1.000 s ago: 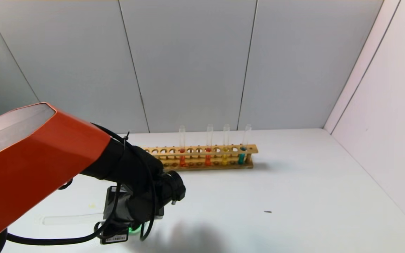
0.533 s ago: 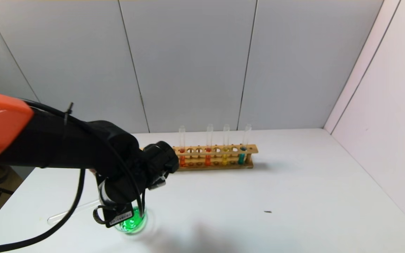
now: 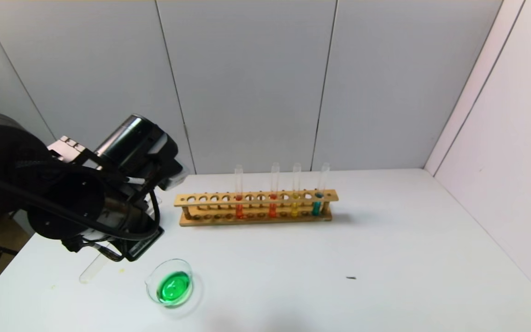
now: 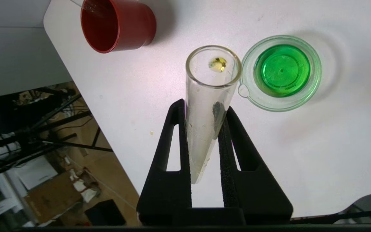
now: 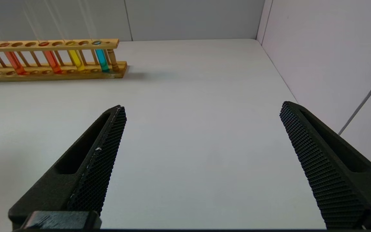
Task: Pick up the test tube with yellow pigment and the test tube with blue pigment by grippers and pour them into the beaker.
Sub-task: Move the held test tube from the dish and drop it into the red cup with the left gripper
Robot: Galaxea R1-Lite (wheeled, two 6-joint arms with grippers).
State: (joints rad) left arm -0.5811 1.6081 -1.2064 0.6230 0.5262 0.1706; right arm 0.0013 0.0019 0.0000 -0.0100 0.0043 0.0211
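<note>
My left gripper [image 4: 204, 106] is shut on an emptied clear test tube [image 4: 209, 96], which has only a small yellowish drop inside. It hangs mouth-up over the table just left of the beaker [image 4: 248, 69]. The low glass beaker [image 3: 173, 264] holds green liquid. At the back, the test tube with yellow pigment [image 3: 295, 205] and the test tube with blue pigment [image 3: 316, 205] stand upright in a wooden rack [image 3: 201, 222]. My right gripper [image 5: 204, 108] stands open over bare table, out of the head view.
Two tubes of orange-red liquid [image 3: 239, 207] stand in the same rack [image 5: 116, 42]. A dark-red cup [image 4: 118, 24] sits near the table's left edge, beyond the held tube. A small dark speck [image 3: 351, 278] lies at centre right. White walls close the back and right.
My left arm has drawn back to the left and up, uncovering the beaker of green liquid. The held tube has swung from lying level to pointing down.
</note>
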